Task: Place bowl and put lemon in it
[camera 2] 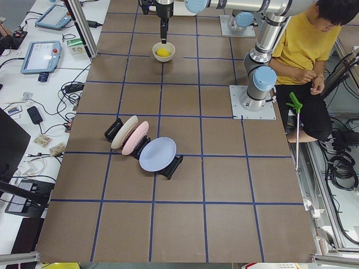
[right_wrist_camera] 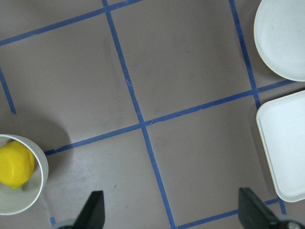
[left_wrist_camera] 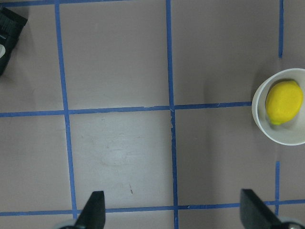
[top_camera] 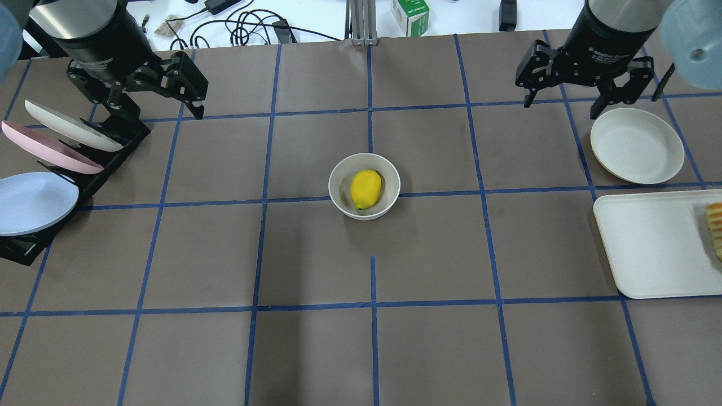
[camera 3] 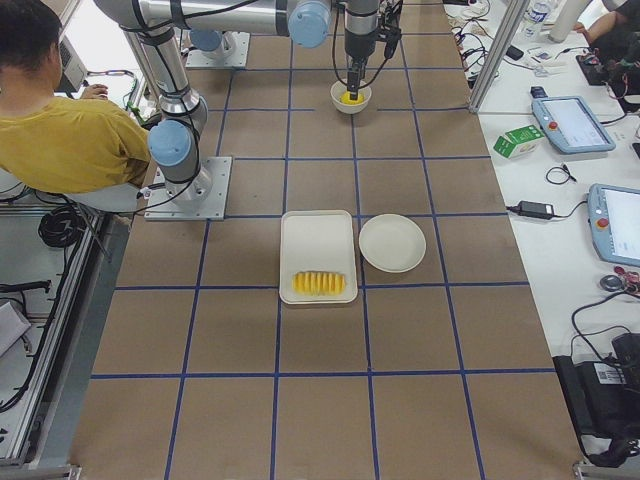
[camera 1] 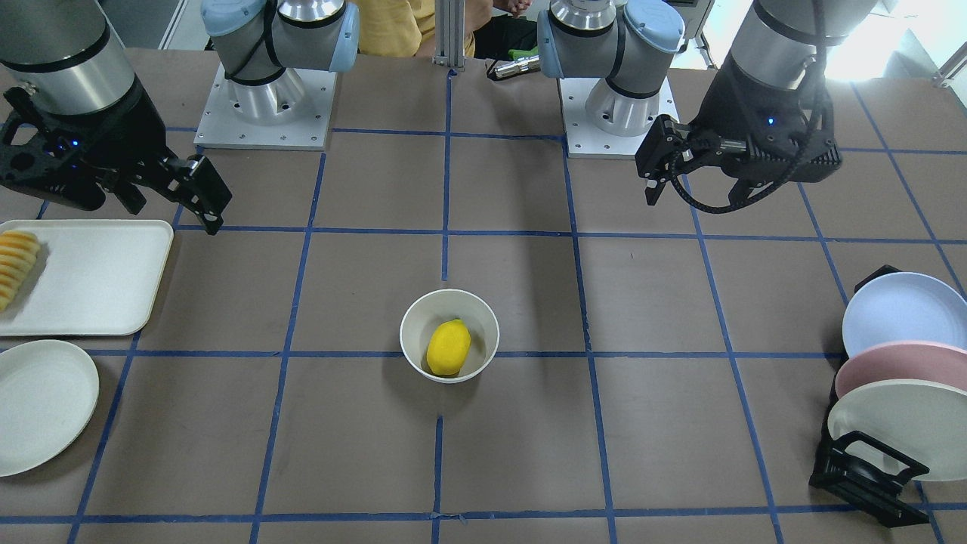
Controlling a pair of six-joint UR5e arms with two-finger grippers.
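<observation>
A smooth-skinned yellow lemon (top_camera: 365,189) lies in a smooth, faintly glossy off-white bowl (top_camera: 340,183) on a matt brown, paper-like table cover (top_camera: 225,254) gridded with blue tape (top_camera: 263,201); at right, a matt off-white tray (top_camera: 648,248).

Light is coming in bright & even from above in all views. The bowl (camera 1: 453,304) is throwing only a soft, faint shadow on the table (camera 1: 363,453). At top right of the front view the bg is blowing out white w/ glare. A pale sheen is showing on the tabletop in the left wrist view. A blue joint cap (top_camera: 691,42) is sitting out of focus in the overhead view's corner.
</observation>
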